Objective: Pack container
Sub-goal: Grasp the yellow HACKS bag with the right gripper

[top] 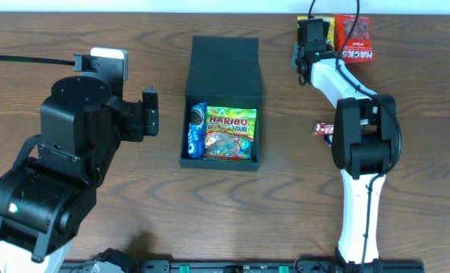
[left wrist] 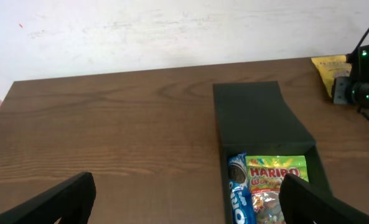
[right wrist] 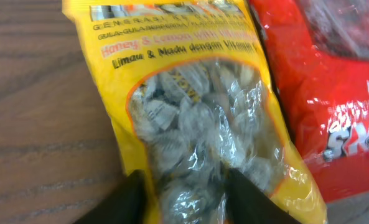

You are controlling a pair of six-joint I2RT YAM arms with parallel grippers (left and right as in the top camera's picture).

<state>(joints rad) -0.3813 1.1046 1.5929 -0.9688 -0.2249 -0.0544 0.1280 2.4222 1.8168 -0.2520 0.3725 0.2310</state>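
The black container (top: 223, 61) lies open in the middle of the table, its flap lid folded back. Inside are a Haribo bag (top: 230, 133) and a blue Oreo pack (top: 196, 133). My right gripper (top: 313, 34) is at the far right edge of the table, and its fingers (right wrist: 125, 199) pinch the lower end of a yellow candy bag (right wrist: 190, 106). My left gripper (left wrist: 188, 186) hovers open left of the container (left wrist: 259, 118), holding nothing.
A red snack bag (right wrist: 321, 81) lies right beside the yellow one, touching it. A small red-and-white packet (top: 323, 130) lies by the right arm's elbow. The left arm's bulk (top: 65, 167) fills the near left.
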